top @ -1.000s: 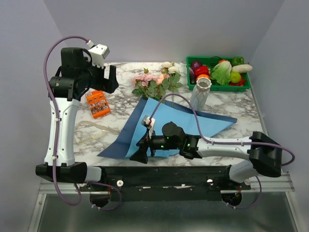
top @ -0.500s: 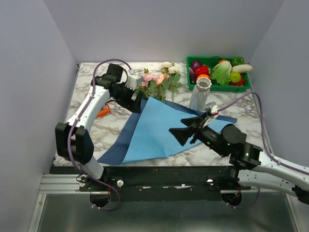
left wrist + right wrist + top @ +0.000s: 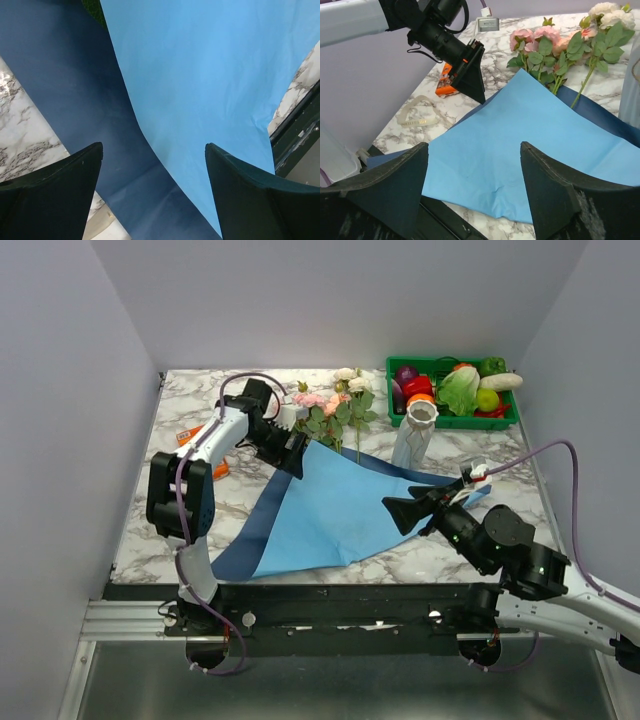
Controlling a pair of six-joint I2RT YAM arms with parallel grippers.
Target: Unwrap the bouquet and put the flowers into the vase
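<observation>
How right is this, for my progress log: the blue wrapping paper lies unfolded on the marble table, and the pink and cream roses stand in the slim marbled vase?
The pink, peach and cream roses lie on the marble table beside the slim marbled vase, not in it, as the top external view shows. The blue paper is still folded over the stems.

Bright, even, diffuse light, soft shadows (wrist views mildly wide-angle)
</observation>
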